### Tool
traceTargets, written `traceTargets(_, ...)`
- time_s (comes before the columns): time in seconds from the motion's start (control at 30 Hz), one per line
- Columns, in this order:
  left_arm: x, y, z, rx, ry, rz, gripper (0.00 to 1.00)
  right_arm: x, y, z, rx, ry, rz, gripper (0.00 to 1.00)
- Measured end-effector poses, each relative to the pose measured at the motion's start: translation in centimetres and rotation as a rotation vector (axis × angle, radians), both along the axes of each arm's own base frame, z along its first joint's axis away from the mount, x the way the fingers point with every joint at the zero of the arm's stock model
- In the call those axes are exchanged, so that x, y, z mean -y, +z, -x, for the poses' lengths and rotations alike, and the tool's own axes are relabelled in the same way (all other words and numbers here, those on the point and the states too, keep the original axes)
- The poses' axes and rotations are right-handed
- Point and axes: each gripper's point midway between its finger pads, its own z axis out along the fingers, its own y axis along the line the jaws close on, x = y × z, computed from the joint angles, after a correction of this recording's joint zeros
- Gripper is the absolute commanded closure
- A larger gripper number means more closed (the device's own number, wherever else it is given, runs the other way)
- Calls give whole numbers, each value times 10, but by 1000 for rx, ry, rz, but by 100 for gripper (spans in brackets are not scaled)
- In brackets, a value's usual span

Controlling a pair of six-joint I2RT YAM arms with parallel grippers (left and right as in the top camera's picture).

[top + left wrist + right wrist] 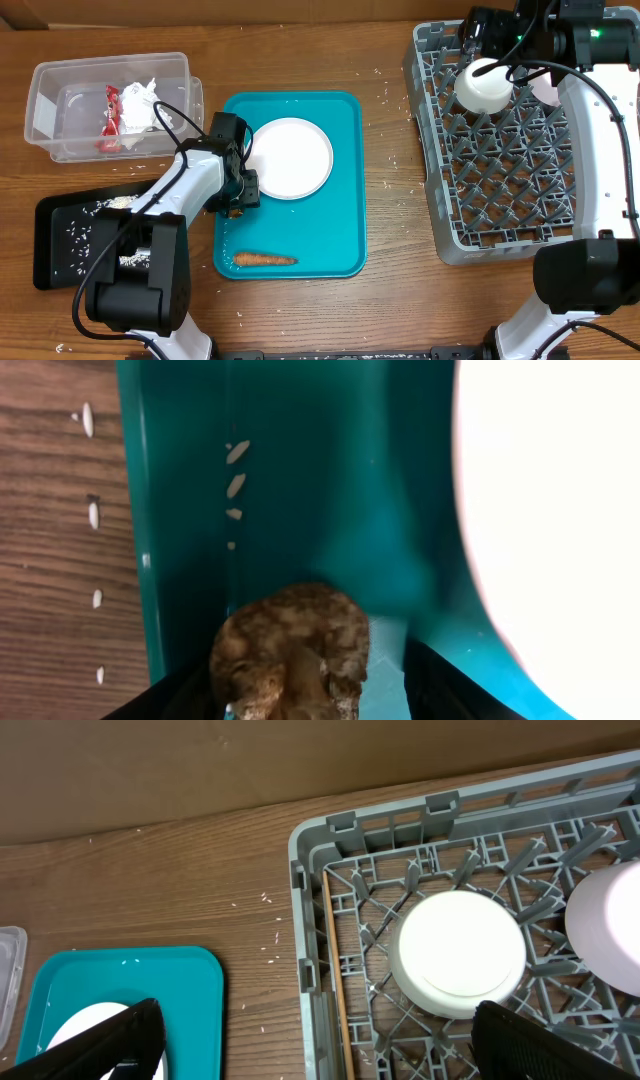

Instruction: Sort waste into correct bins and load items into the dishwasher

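Observation:
A brown food scrap (290, 645) lies on the teal tray (345, 225) near its left rim. My left gripper (238, 192) is low over it, and in the left wrist view the gripper (300, 700) is open with a finger on each side of the scrap and a gap on the right. A white plate (290, 157) and a carrot (265, 259) also lie on the tray. My right gripper (497, 40) is open and empty above the grey dish rack (440, 150), just behind an upturned white bowl (460, 955).
A clear bin (60, 90) at the back left holds red and white waste. A black tray (60, 235) with rice grains sits at the left front. A second pale dish (610, 925) stands in the rack. Rice grains are scattered on the wooden table.

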Motion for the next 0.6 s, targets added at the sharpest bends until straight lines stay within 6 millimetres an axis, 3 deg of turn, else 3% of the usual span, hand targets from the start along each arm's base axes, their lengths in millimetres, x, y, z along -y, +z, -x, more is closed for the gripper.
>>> traceTargets(0.2, 5, 0, 1, 0, -8, 32, 62, 0, 0, 0, 0, 0, 0, 0)
traceTargets(0.37, 6, -1, 6, -20, 0, 34, 62, 0, 0, 0, 1, 0, 0, 0)
traceTargets(0.6, 2, 5, 32, -141, 64, 20, 62, 0, 0, 0, 0, 1, 0, 0)
